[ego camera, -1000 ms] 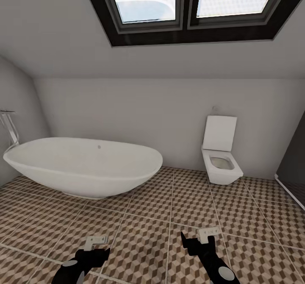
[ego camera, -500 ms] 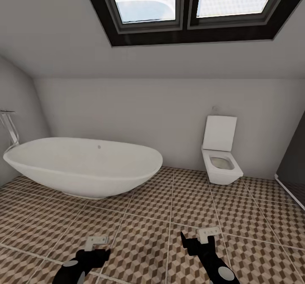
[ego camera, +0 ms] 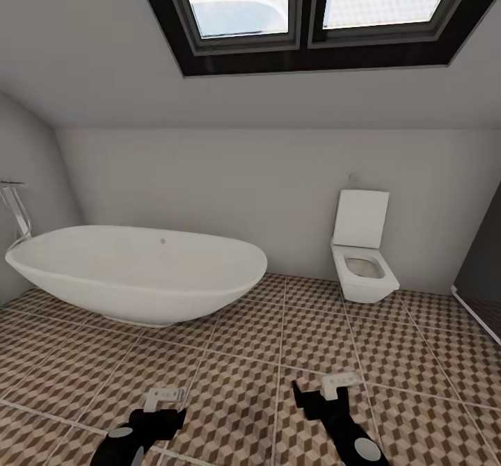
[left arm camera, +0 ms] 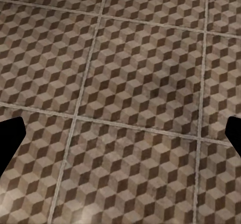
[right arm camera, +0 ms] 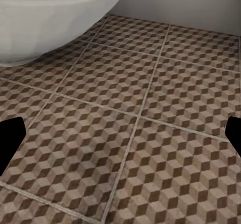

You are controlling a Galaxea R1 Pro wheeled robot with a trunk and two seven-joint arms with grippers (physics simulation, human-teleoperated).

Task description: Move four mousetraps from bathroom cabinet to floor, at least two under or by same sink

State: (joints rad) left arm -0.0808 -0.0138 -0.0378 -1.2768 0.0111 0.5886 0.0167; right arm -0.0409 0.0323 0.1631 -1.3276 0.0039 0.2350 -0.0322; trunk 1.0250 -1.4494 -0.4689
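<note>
I face the bathroom floor [ego camera: 250, 334], tiled in a brown and cream cube pattern. The mousetraps, the cabinet and the sink are out of view. My left gripper [ego camera: 165, 399] hangs low over the tiles at the lower left, and my right gripper [ego camera: 341, 381] at the lower right. In the left wrist view the left gripper [left arm camera: 120, 138] is open, its dark fingertips [left arm camera: 10, 141] at the picture's edges and bare floor [left arm camera: 130, 83] between them. In its own wrist view the right gripper [right arm camera: 120, 138] is open too, over bare floor [right arm camera: 150, 108].
A big oval white bathtub [ego camera: 139, 271] stands on the left, its underside [right arm camera: 50, 18] well beyond my right gripper. A square white toilet [ego camera: 362, 257] hangs on the back wall. A dark shower edge [ego camera: 480, 292] is at the right. A skylight [ego camera: 313, 7] is overhead.
Both arms have shifted slightly: the left gripper a little right and down, the right gripper a little left. The room and the camera have stayed still.
</note>
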